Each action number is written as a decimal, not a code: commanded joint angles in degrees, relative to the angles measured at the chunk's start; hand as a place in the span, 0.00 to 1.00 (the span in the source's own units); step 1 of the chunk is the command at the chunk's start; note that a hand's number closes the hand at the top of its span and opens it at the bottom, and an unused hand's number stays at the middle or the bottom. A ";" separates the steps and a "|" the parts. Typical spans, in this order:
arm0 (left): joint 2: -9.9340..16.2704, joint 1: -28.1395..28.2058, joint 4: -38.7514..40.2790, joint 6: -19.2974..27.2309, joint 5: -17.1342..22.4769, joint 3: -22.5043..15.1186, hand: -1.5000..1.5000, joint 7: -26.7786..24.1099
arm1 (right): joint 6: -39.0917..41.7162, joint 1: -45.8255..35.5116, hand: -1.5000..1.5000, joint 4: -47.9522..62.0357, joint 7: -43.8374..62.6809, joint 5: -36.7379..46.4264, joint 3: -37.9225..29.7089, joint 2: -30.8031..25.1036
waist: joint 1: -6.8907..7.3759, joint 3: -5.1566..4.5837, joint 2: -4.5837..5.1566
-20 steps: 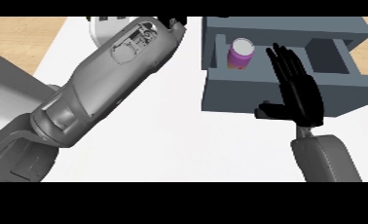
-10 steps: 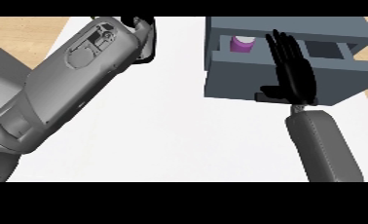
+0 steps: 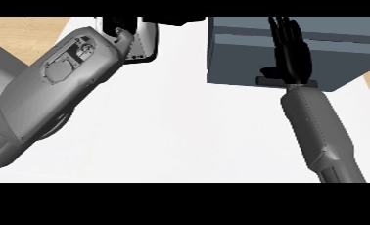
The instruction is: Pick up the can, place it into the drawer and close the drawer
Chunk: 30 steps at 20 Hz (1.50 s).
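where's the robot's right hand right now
In the head view it is at the upper right: the right hand lies with straight fingers flat against the front of the grey drawer.

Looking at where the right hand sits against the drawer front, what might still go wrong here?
The right hand lies flat with straight fingers on the drawer front, toward its right side, so an off-centre push might skew it. The can is out of sight, so its position inside cannot be checked. The left hand hangs close to the drawer's left edge.
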 commanded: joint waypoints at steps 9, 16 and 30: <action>4.86 11.29 -11.82 0.42 -2.06 0.61 0.00 0.02 | -7.56 -16.76 0.00 21.80 2.76 2.02 -4.13 0.65 | 1.26 0.92 1.34; 4.96 14.51 -16.24 0.29 -3.18 -0.14 0.00 0.30 | -6.89 -23.53 0.00 27.67 5.12 2.08 -5.75 -0.05 | 2.01 0.93 1.71; 6.33 18.19 -17.49 -1.10 -4.53 1.92 0.00 -1.64 | -4.51 -27.25 0.00 27.10 -9.78 -11.34 -16.21 1.85 | 1.27 1.17 2.23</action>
